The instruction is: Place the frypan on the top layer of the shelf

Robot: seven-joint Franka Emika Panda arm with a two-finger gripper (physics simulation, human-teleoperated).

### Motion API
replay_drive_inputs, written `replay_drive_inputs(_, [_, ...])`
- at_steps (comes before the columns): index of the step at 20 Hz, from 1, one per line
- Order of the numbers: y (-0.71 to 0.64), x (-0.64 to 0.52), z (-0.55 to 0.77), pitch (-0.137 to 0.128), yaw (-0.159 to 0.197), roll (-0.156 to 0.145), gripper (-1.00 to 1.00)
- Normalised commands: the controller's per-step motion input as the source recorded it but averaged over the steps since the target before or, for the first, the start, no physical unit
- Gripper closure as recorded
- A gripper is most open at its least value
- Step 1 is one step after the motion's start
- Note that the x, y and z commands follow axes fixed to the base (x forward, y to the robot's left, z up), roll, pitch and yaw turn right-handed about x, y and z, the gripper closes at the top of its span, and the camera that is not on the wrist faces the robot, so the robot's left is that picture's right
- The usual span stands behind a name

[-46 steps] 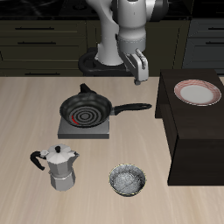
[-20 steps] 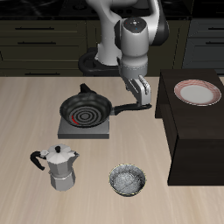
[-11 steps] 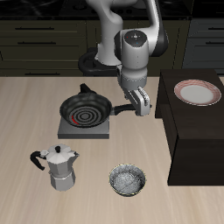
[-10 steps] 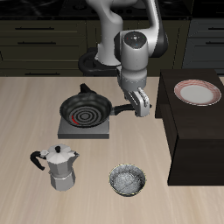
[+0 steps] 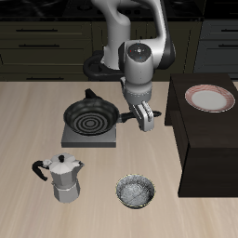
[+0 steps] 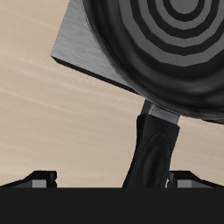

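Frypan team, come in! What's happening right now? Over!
Gripper open, straddling the handle. Frypan on the hotplate, not lifted. Plate sits on the shelf top.

We see the frypan (image 5: 90, 118) sitting on the hotplate (image 5: 90, 136), its handle pointing toward the shelf (image 5: 206, 149). A plate (image 5: 206, 99) rests on the shelf's top. Nearer the table's front edge stand the moka pot (image 5: 62, 178) and, beside it, a small bowl (image 5: 136, 192).
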Motion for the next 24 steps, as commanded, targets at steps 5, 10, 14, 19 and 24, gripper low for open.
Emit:
replay_drive_inputs(5, [-0.21, -0.08, -0.14, 0.006, -0.02, -0.027, -1.0])
replay_drive_inputs(10, [-0.16, -0.15, -0.1, -0.002, 0.003, -0.036, -1.0])
replay_drive_inputs(14, [0.0, -0.07, -0.22, 0.027, -0.014, 0.005, -1.0])
replay_drive_inputs(19, [-0.03, -0.01, -0.11, 0.021, -0.008, 0.001, -1.0])
replay_drive_inputs(24, [0.06, -0.13, -0.17, 0.034, -0.03, 0.016, -1.0])
